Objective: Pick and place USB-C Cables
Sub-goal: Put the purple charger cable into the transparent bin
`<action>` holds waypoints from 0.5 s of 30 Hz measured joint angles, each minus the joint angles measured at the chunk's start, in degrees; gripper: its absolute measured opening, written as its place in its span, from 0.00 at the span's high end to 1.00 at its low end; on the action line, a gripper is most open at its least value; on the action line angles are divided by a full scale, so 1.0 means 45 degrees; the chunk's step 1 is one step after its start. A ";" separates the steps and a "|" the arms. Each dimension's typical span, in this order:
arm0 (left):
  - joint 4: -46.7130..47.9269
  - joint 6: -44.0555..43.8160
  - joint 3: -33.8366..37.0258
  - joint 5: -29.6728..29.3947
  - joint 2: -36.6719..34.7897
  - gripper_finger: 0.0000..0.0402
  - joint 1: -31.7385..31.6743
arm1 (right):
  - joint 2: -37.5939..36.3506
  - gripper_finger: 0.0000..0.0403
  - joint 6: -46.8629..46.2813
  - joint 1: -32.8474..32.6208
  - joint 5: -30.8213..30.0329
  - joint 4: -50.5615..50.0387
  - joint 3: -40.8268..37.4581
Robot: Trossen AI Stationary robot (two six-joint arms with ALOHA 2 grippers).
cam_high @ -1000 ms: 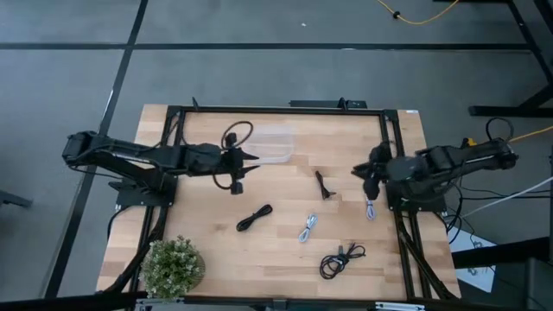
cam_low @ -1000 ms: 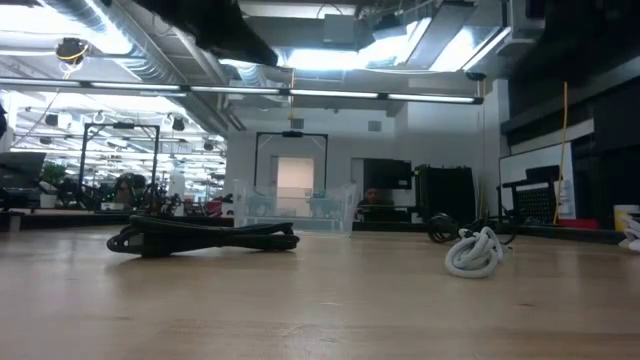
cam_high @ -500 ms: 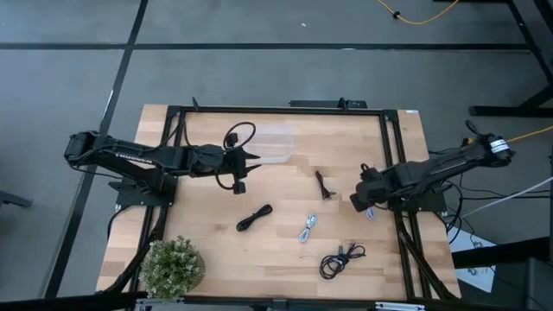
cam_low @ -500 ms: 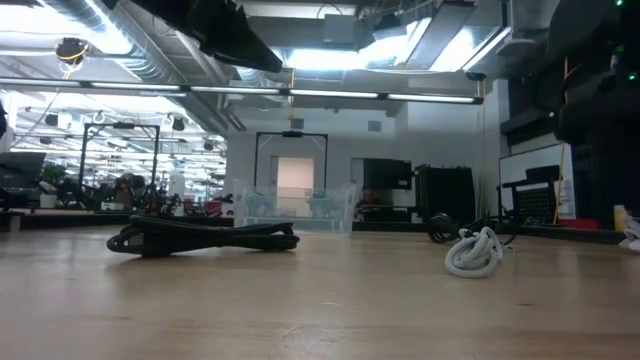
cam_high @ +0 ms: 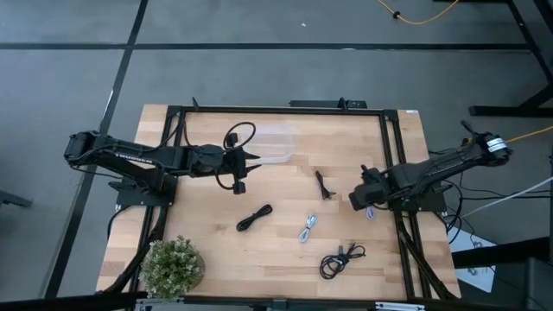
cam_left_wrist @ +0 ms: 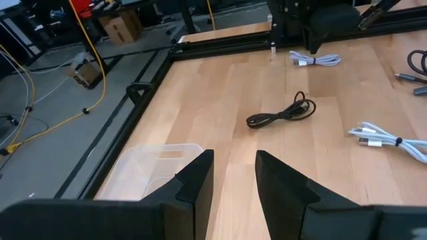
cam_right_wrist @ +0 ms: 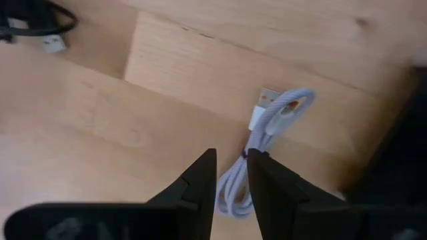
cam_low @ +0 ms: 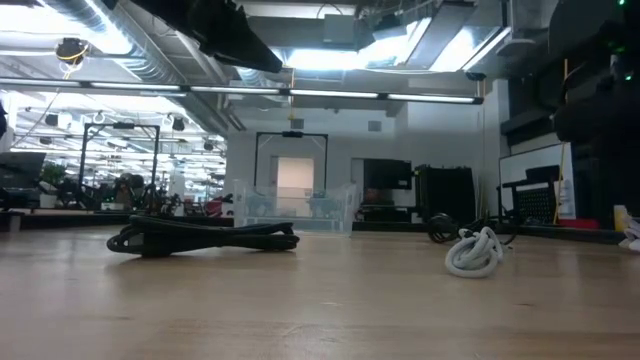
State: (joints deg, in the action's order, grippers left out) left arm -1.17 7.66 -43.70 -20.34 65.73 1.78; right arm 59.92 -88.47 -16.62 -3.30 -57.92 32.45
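USB-C cable [cam_right_wrist: 267, 143] under my right pincer [cam_right_wrist: 231, 175] now: dropped over it in the last second, fingers narrowly parted, nothing gripped yet.

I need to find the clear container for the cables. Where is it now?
In the high view the clear plastic container sits near the table's far edge, left of centre, just beyond the left end effector; it looks empty.
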 joint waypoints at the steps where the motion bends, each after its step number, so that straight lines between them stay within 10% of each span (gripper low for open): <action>1: 0.0005 -0.0004 0.0000 0.0003 0.0000 0.74 0.0000 | 0.0188 0.78 -0.0016 -0.0029 -0.0003 0.0002 0.0000; 15: -0.0024 -0.0023 0.0000 0.0010 0.0000 0.74 0.0005 | 0.3295 0.78 -0.1970 -0.0583 0.1085 0.0577 0.0022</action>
State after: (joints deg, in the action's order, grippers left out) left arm -1.28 7.55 -43.70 -20.29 65.73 1.80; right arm 74.74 -97.33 -19.25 1.58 -55.32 32.55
